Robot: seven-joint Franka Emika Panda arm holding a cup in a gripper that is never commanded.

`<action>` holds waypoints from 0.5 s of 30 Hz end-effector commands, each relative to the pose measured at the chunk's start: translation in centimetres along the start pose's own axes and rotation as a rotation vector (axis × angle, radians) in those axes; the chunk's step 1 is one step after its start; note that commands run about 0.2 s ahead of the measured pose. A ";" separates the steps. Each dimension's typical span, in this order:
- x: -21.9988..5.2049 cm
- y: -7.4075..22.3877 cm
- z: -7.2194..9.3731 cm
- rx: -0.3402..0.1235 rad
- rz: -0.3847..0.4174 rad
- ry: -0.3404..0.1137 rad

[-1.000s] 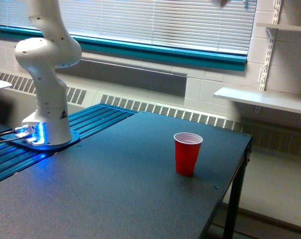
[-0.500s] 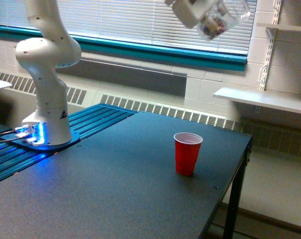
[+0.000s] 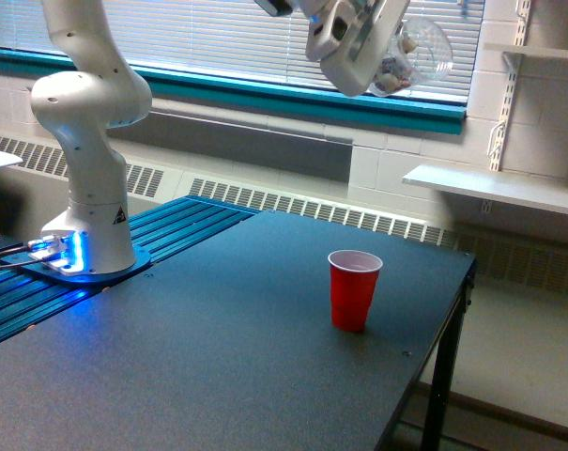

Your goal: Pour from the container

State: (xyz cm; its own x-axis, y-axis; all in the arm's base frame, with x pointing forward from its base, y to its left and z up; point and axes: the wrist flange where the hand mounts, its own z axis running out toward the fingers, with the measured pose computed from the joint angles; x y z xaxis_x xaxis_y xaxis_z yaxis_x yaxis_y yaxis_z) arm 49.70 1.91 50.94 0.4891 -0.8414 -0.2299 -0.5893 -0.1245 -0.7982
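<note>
While it hangs high over the red cup [image 3: 355, 289], the jaws clamp the tilted container [image 3: 412, 58].

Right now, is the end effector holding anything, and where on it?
Yes: the end effector holds the clear cup, tilted, by its side wall.

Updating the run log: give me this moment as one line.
claw: shut on clear container, tilted, high above table | red cup: upright | pour: not visible
</note>
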 end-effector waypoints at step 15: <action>-2.0 9.6 3.9 0.069 0.233 -0.111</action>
State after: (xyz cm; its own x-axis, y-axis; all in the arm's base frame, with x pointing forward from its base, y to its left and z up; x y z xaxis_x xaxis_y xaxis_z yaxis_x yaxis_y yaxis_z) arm 46.21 3.69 42.49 0.3830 -0.7885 -0.4813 -0.6727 0.1190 -0.7303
